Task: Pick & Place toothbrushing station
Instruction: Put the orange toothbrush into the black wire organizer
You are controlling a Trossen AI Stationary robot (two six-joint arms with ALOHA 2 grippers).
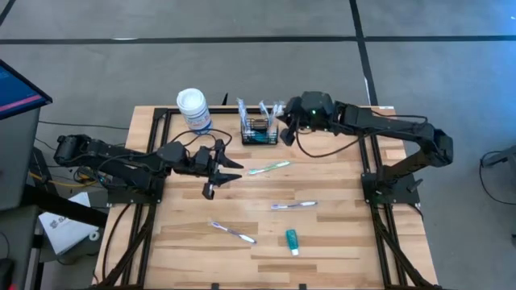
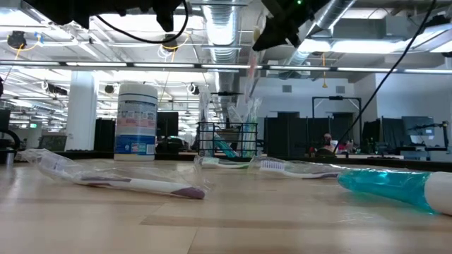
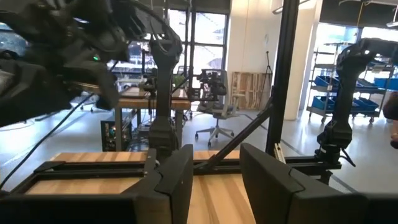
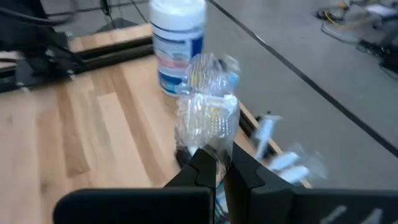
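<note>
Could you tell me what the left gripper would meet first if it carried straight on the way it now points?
Probably nothing on the table: the left gripper, jaws open, points level across bare wood toward the right arm's upright base, the nearest thing in line, though depth is unclear.

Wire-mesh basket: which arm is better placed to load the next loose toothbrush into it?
Probably the left. The left pincer hangs open over mid-table, near the green-handled toothbrush. The right pincer is beside the wire-mesh basket, shut on a wrapped toothbrush.
</note>
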